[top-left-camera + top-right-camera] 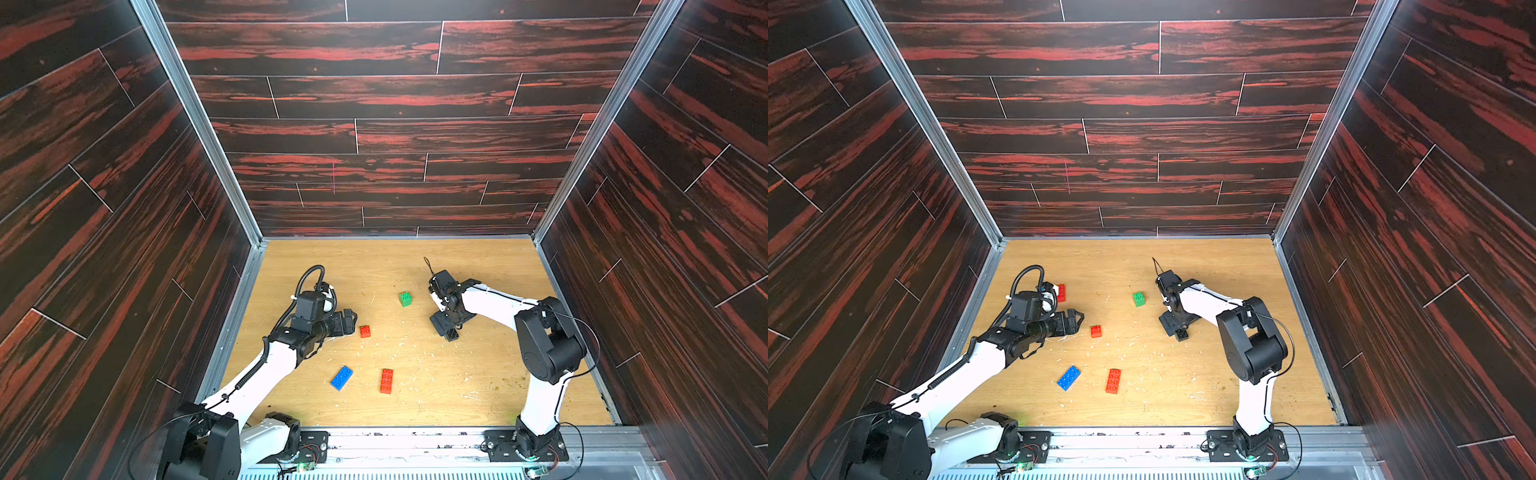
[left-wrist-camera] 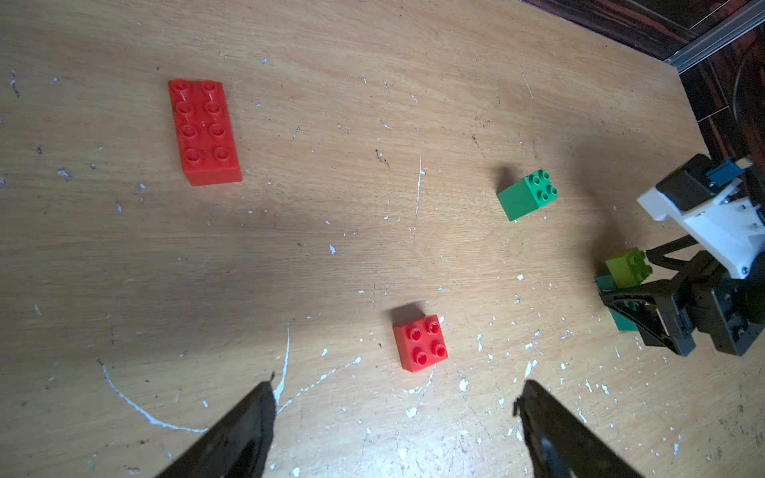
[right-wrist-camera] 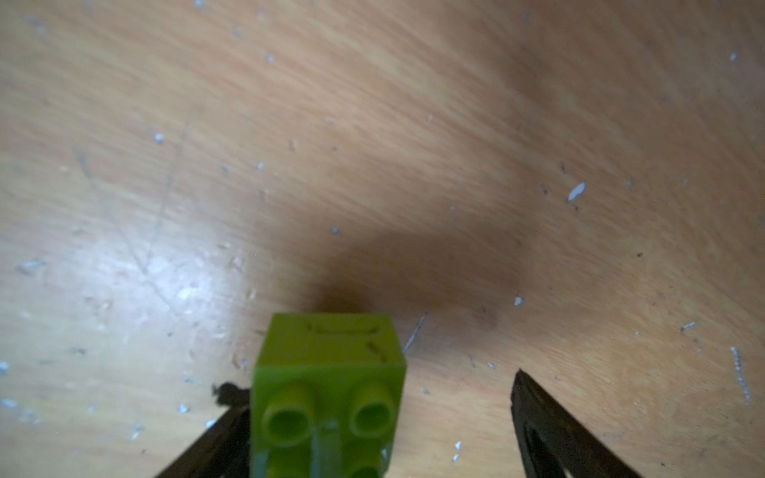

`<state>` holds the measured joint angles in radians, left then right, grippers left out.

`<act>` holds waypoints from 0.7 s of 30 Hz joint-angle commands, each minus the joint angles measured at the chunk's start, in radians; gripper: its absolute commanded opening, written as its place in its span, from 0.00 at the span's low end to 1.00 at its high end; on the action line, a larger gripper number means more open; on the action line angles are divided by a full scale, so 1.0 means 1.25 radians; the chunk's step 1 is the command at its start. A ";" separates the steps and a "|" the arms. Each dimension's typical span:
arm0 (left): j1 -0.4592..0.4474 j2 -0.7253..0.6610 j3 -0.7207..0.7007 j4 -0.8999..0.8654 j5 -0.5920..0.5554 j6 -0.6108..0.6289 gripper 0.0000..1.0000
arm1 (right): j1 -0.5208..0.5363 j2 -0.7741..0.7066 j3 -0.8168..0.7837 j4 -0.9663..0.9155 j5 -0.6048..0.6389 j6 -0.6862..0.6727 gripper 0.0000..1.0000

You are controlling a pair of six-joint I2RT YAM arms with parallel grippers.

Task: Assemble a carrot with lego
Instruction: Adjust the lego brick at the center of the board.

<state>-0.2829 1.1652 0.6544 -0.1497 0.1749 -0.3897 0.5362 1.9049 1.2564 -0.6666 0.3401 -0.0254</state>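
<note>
On table [image 2: 372, 124], left of centre: small red square brick [image 2: 420, 342], studs up, just ahead of left pincer [image 2: 397, 389], jaws wide, empty; left arm nearer. Right of centre, right pincer [image 3: 370, 385] wide too, straddling lime brick [image 3: 327, 364] on teal bar [image 2: 623, 325], no grip.

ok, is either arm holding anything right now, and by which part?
Nothing is held. Left gripper is open above the table. Right gripper is open around the lime brick, with a clear gap on one side.
</note>
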 commanded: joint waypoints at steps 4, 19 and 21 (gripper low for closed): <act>-0.003 -0.008 0.009 -0.054 -0.030 -0.021 0.93 | 0.004 -0.012 0.024 -0.035 -0.084 0.052 0.90; 0.008 0.076 0.199 -0.321 -0.276 -0.156 0.90 | 0.059 -0.160 0.055 -0.109 -0.226 0.211 0.90; 0.027 0.141 0.252 -0.329 -0.265 -0.119 0.90 | 0.059 -0.170 0.054 -0.109 -0.240 0.223 0.90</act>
<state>-0.2733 1.2694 0.8902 -0.4927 -0.0937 -0.5671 0.6056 1.7309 1.3136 -0.7673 0.0921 0.2001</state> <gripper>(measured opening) 0.901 0.898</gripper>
